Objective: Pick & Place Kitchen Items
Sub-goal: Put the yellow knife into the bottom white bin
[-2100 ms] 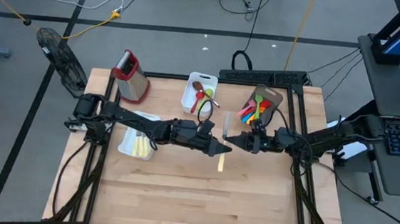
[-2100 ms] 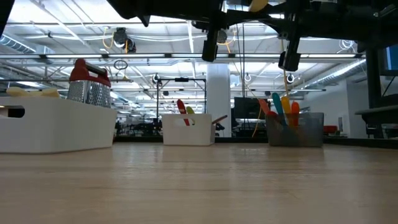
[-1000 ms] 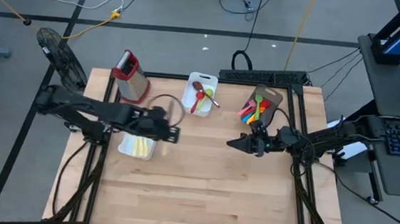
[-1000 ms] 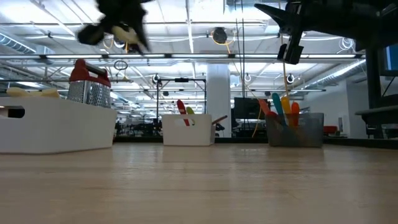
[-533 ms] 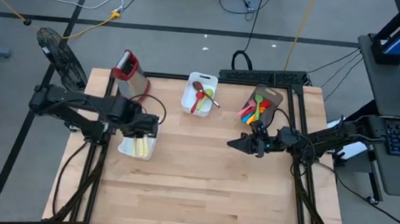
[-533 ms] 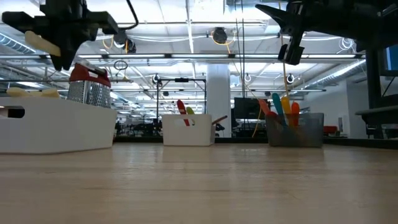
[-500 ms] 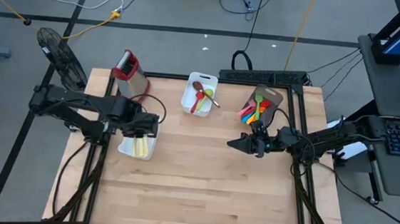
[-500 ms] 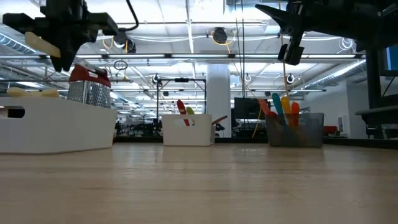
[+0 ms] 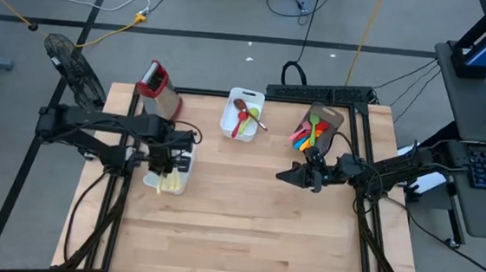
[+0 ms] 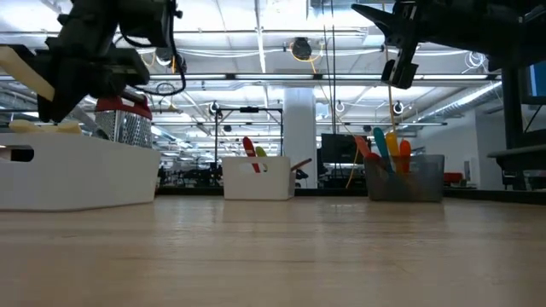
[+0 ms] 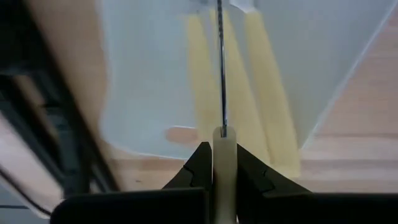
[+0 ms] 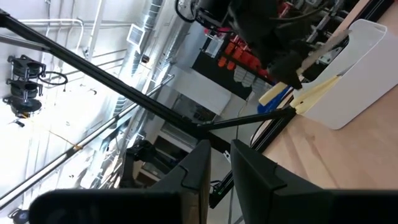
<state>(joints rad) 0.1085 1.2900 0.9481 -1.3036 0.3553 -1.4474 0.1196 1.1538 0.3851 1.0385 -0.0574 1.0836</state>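
Wooden counter (image 9: 235, 231), near half bare.

Left side, mid-depth: left gripper (image 9: 167, 172) hangs above the white tub (image 9: 180, 180) at the counter's left edge. Its jaws are closed tight on a cream-handled knife (image 11: 223, 68). In the left wrist view the blade runs edge-on straight out from the jaws, over the tub's interior. In the low view the cream handle (image 10: 27, 72) sticks out tilted, up and to the left of the gripper, above the tub's rim. Three more cream-handled knives (image 11: 264, 81) already lie in the tub, side by side lengthwise.

Right side, mid-depth: right gripper (image 9: 284, 175) held in the air over the counter, pointing left toward the middle, well apart from the left gripper. In the right wrist view its jaws (image 12: 214, 163) stand a narrow gap apart with nothing between them.

Far left: metal grater with red top (image 9: 157, 90), standing just beyond the knife tub.

Far centre: a second, smaller white tub (image 9: 229, 117) holding a wooden spoon (image 9: 242, 106) plus a red and a green utensil; a handle pokes out over its right rim.

Far right: brown holder (image 9: 330, 118) carrying coloured silicone utensils (image 9: 308, 131), red, orange, green and blue among them. In the low view they stand upright in the holder.
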